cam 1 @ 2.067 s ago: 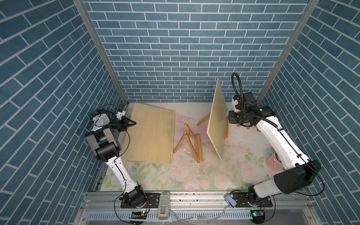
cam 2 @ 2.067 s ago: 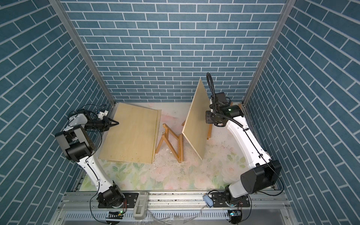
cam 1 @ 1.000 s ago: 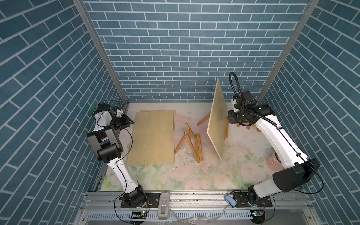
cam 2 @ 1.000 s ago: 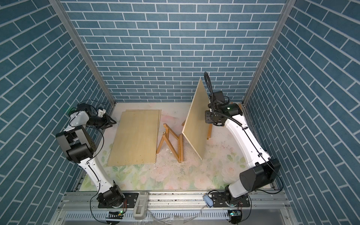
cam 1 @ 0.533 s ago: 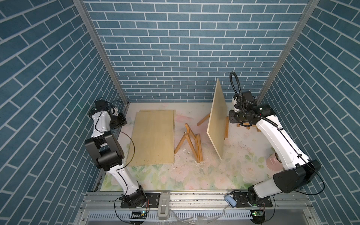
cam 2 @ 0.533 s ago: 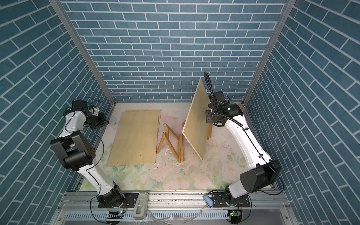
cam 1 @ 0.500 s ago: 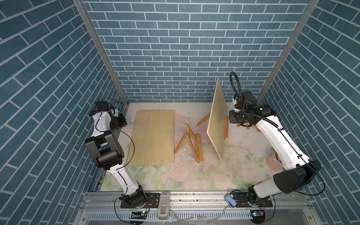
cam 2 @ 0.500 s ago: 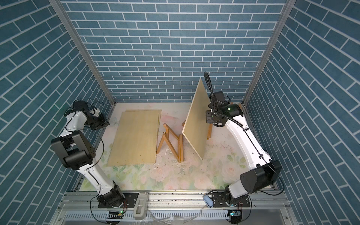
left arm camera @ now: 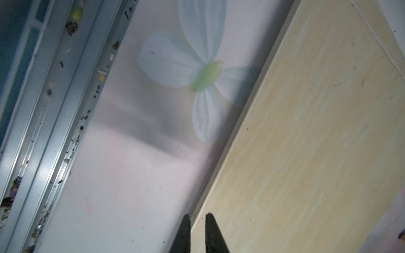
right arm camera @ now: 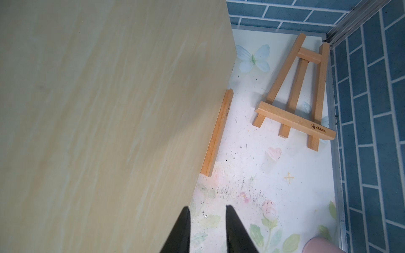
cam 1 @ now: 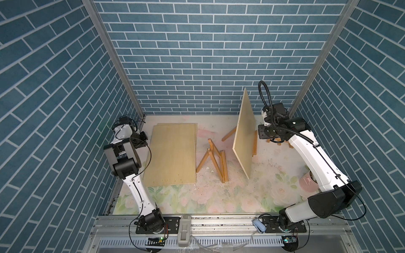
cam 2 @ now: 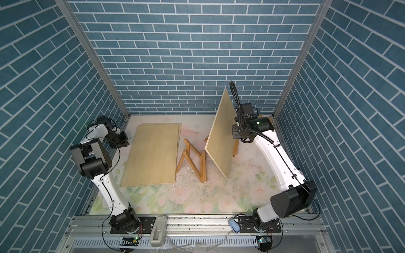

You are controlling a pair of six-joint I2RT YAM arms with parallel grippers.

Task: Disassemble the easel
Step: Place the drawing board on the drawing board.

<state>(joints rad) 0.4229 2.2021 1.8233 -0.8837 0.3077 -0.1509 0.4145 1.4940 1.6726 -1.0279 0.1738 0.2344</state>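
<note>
My right gripper [right arm camera: 207, 207] sits just beside the upright board [cam 1: 244, 135], at its 3 o'clock in both top views. In the right wrist view the fingers stand apart, with bare mat [right arm camera: 263, 175] showing in the gap. They hold nothing. One fingertip overlaps the board's edge, and I cannot tell whether it touches. The loaded easel [right arm camera: 217, 131] stands under that board. Its ledge shows beyond the fingertips, apart from them, and in a top view one leg pokes out at the board's 9 o'clock.

My left gripper [left arm camera: 197, 215] is at the mat's 9 o'clock, over the long edge of the flat boards [cam 1: 173, 153]. Its fingers are closed almost tip to tip, with nothing between them. Every easel is well apart from it. The nearest is the middle easel [cam 1: 224, 166], at its 3 o'clock across the flat boards.

I count three easels:
- The loaded one is at 2 o'clock.
- The middle one stands upright at the mat's centre, legs splayed.
- The corner easel [right arm camera: 295, 94] lies flat in the 2 o'clock corner, beyond my right arm.

I count three boards: one upright and two flat in a stack, the lower one showing as an offset edge at 12 and 3 o'clock. One pink cup [cam 1: 309, 183] stands at 4 o'clock, partly behind the arm.
</note>
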